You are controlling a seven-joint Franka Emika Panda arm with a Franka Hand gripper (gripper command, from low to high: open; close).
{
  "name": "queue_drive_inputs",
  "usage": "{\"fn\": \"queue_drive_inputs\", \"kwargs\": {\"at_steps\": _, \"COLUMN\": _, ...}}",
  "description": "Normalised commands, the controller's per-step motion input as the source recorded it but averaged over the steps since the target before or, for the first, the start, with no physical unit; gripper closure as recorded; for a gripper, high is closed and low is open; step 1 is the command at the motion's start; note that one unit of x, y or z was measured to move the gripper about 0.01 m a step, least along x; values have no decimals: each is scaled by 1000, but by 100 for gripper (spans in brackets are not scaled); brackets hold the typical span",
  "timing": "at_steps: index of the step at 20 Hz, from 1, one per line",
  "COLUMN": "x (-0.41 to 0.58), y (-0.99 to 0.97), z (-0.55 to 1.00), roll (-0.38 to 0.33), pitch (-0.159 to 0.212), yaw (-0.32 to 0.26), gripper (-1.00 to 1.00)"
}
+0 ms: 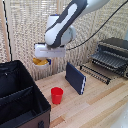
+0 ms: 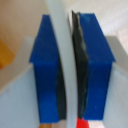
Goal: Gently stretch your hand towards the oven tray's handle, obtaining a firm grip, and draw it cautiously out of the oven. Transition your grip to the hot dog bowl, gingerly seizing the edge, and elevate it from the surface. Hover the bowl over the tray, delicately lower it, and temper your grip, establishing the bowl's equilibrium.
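Note:
My gripper (image 1: 44,56) is shut on the rim of the hot dog bowl (image 1: 40,62), a small white bowl with yellow-orange food, and holds it in the air above the black case's far corner. In the wrist view the blue fingers (image 2: 45,65) clamp the white rim (image 2: 62,45) between them. The oven (image 1: 114,50) stands at the exterior view's right. The oven tray (image 1: 100,67), a dark wire rack, is drawn out in front of it. Its handle (image 1: 95,73) is the front bar. The bowl is well to the left of the tray and higher.
An upright dark blue flat box (image 1: 76,77) stands on the wooden table (image 1: 95,107) between the bowl and the tray. A red cup (image 1: 57,95) stands in front of it. A large black fabric case (image 1: 20,100) fills the exterior view's lower left.

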Motion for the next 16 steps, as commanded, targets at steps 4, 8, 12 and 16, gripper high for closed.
{"fn": "queue_drive_inputs", "kwargs": {"at_steps": 4, "x": -75, "y": -102, "z": 684, "roll": 1, "pitch": 160, "yaw": -209, "gripper": 100}}
{"fn": "queue_drive_inputs", "kwargs": {"at_steps": 8, "x": 11, "y": -224, "z": 764, "roll": 0, "pitch": 164, "yaw": -245, "gripper": 100}}
{"fn": "queue_drive_inputs", "kwargs": {"at_steps": 12, "x": 168, "y": -356, "z": 846, "roll": 0, "pitch": 163, "yaw": -256, "gripper": 100}}
{"fn": "queue_drive_inputs", "kwargs": {"at_steps": 16, "x": 174, "y": -515, "z": 856, "roll": 0, "pitch": 131, "yaw": -219, "gripper": 100}}
